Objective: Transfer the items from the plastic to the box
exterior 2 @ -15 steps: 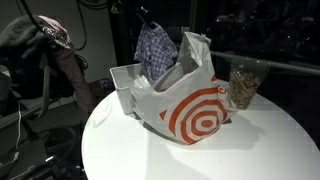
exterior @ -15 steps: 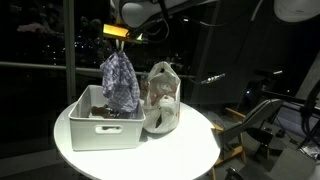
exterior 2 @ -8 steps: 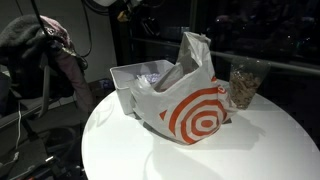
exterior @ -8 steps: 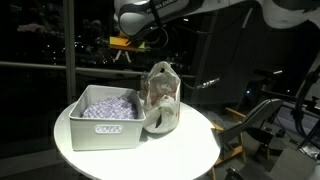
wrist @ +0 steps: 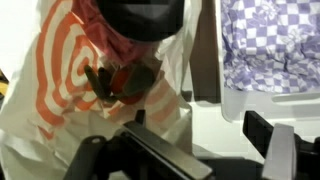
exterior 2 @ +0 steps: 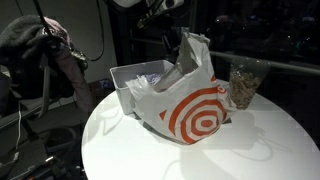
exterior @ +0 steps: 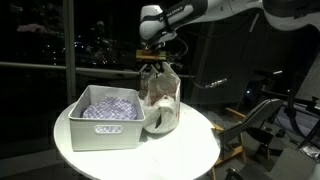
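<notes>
The white plastic bag (exterior: 161, 96) with a red target print (exterior 2: 190, 108) stands on the round table beside the white box (exterior: 100, 130). A purple checked cloth (exterior: 110, 103) lies inside the box (exterior 2: 135, 76). My gripper (exterior: 152, 62) hangs just above the bag's open top. In the wrist view the gripper (wrist: 215, 140) is open with nothing between its fingers (wrist: 275, 135). Below it are the bag (wrist: 60, 95), dark items (wrist: 120, 78) inside its mouth, and the box rim (wrist: 228, 100) with the cloth (wrist: 270, 40) to the right.
A clear plastic bag (exterior 2: 243, 85) of brownish contents stands on the white table (exterior 2: 200, 155) behind the white bag. A chair draped with clothes (exterior 2: 50, 45) is beside the table. Dark windows lie behind, and the table's edge (exterior: 190, 155) is close to box and bag.
The purple checked cloth, held above the box a second ago, now lies in the box. The gripper opened and moved sideways from over the box to over the bag.
</notes>
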`<state>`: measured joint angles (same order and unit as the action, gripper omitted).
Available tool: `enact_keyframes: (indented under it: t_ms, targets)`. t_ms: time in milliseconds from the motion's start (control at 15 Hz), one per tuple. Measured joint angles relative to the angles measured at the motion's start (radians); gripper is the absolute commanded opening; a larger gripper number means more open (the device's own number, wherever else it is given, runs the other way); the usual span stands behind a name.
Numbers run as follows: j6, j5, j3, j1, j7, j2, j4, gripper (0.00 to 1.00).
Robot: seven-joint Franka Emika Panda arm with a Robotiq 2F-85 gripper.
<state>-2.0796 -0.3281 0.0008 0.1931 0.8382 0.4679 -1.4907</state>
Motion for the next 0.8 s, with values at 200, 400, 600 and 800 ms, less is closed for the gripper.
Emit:
enact_keyframes:
  t_ms: [200, 400, 600, 800]
  targets:
    - [0.048, 0.073, -0.003, -0.034, -0.033, 0.007, -0.046, 1.00]
    - [0.104, 0.111, -0.019, -0.057, -0.036, 0.023, -0.079, 1.00]
    - [0.111, 0.182, -0.021, -0.095, -0.095, 0.023, -0.121, 1.00]
    - [0.124, 0.234, -0.029, -0.128, -0.139, 0.025, -0.140, 1.00]
